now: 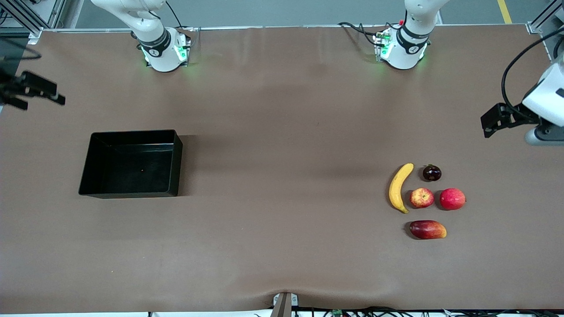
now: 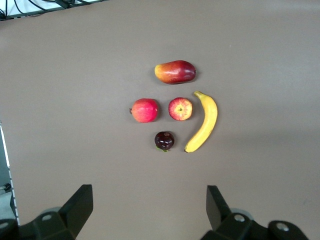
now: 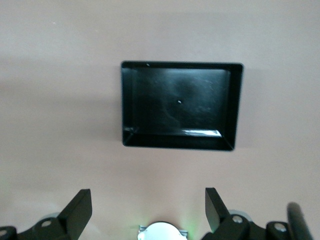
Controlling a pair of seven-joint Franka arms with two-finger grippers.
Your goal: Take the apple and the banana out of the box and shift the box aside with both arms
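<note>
The yellow banana (image 1: 400,187) (image 2: 205,122) lies toward the left arm's end of the table. The red, yellow-streaked apple (image 1: 421,197) (image 2: 180,109) sits right beside it. The black box (image 1: 132,132) (image 3: 177,141) stands with nothing in it toward the right arm's end. My left gripper (image 1: 490,125) (image 2: 149,200) hangs open in the air high over the tabletop at its own end, apart from the fruits. My right gripper (image 1: 53,97) (image 3: 148,200) hangs open high over the tabletop at the right arm's end, away from the box. Neither holds anything.
A plain red round fruit (image 1: 452,199) (image 2: 145,110) sits beside the apple. A small dark fruit (image 1: 432,173) (image 2: 164,140) lies farther from the front camera. A dark-red mango (image 1: 427,229) (image 2: 175,72) lies nearer. Bare brown tabletop (image 1: 282,176) separates box and fruits.
</note>
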